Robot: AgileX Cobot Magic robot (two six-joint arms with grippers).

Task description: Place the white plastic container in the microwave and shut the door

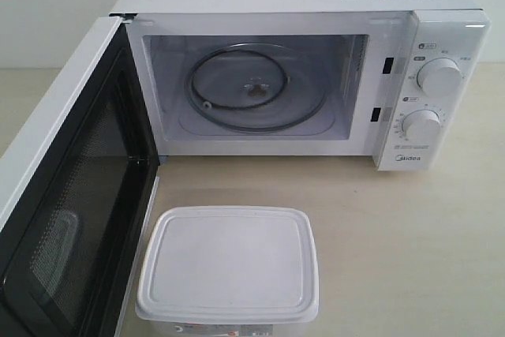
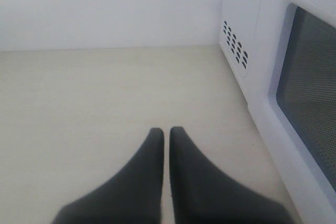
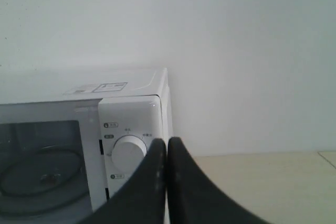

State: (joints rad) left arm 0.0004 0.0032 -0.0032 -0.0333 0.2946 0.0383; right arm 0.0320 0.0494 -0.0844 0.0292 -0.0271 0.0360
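Observation:
The white plastic container (image 1: pixel 229 264) sits on the table in front of the microwave (image 1: pixel 300 76), lid on, a strip of red-and-white label at its near side. The microwave's cavity is empty, with the glass turntable (image 1: pixel 254 88) showing. The door (image 1: pixel 71 195) stands swung wide open to the left; its outer side (image 2: pixel 307 98) fills the edge of the left wrist view. Neither gripper shows in the exterior view. My left gripper (image 2: pixel 166 132) is shut and empty above bare table beside the door. My right gripper (image 3: pixel 167 142) is shut and empty, level with the microwave's knob panel (image 3: pixel 128 150).
A pale wall runs behind the microwave. The wooden tabletop (image 1: pixel 410 250) stretches to the right of the container. Vent holes (image 2: pixel 234 44) mark the microwave's side. Two round knobs (image 1: pixel 439 78) sit on the panel at the right.

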